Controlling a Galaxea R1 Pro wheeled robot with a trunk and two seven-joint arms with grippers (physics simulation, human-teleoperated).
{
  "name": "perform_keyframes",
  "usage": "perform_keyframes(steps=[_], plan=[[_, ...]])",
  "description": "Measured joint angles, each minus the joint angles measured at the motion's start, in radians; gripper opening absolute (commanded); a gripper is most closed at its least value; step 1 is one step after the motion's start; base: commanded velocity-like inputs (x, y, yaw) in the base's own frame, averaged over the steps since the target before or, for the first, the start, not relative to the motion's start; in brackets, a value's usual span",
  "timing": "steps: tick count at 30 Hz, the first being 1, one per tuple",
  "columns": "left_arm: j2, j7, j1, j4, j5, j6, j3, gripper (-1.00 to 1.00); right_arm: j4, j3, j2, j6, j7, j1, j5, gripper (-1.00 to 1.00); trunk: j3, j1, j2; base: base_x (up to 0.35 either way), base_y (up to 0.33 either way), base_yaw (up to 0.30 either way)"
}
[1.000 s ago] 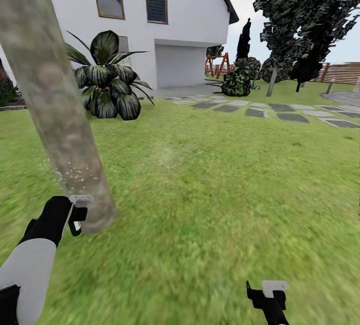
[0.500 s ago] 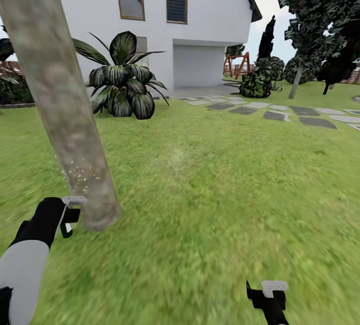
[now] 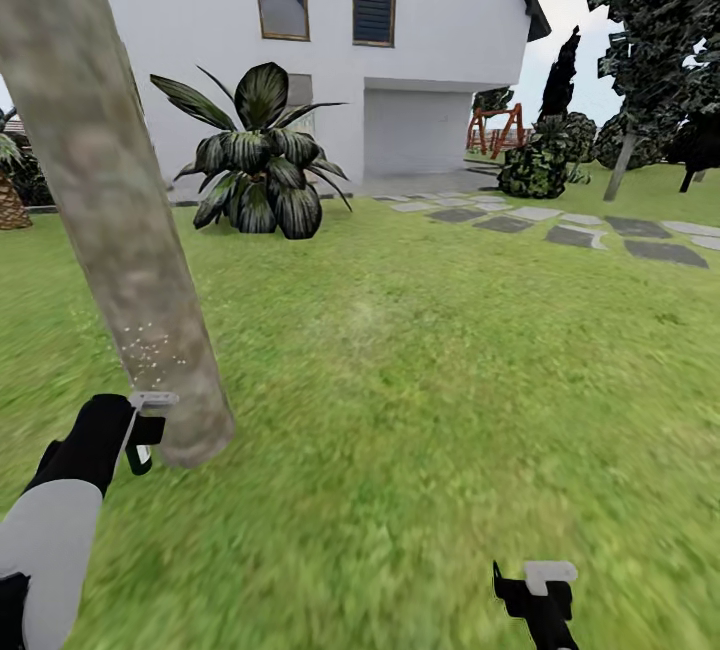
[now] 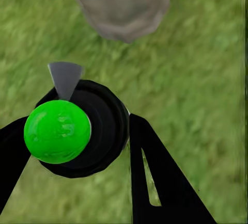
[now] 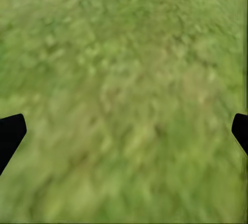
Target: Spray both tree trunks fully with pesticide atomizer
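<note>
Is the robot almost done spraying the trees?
Not yet. The left gripper already holds the atomizer, so pick-up is done. It points at the near tree trunk, where white droplets speckle just one low patch. Most of that trunk looks bare, and a second tree remains.

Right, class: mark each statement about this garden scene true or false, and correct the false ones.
1. The left hand holds the atomizer. True.
2. The atomizer has a red cap. False: it is green.
3. White specks dot the trunk above the nozzle. True.
4. The right hand grips a trowel. False: it is open and empty over grass.
5. The stepping stones lie beside the trunk. False: they lie far off, near the house.
</note>
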Motion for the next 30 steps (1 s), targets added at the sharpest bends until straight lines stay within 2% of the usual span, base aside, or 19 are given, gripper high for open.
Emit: perform_keyframes(steps=[16, 24, 30], plan=[[0.001, 0.000, -0.003, 0.000, 0.000, 0.000, -0.003, -1.00, 0.000, 0.000, 0.000, 0.000, 0.000, 0.000, 0.000, 1.00, 0.000, 0.000, 0.000, 0.026, -0.269, 0.003], [-0.003, -0.001, -0.028, -0.002, 0.004, 0.006, -0.003, -1.00, 0.000, 0.000, 0.000, 0.000, 0.000, 0.000, 0.000, 1.00, 0.000, 0.000, 0.000, 0.155, -0.236, 0.242], [0.000, -0.002, -0.052, -0.002, 0.001, 0.030, -0.005, -1.00, 0.000, 0.000, 0.000, 0.000, 0.000, 0.000, 0.000, 1.00, 0.000, 0.000, 0.000, 0.055, -0.041, 0.278]])
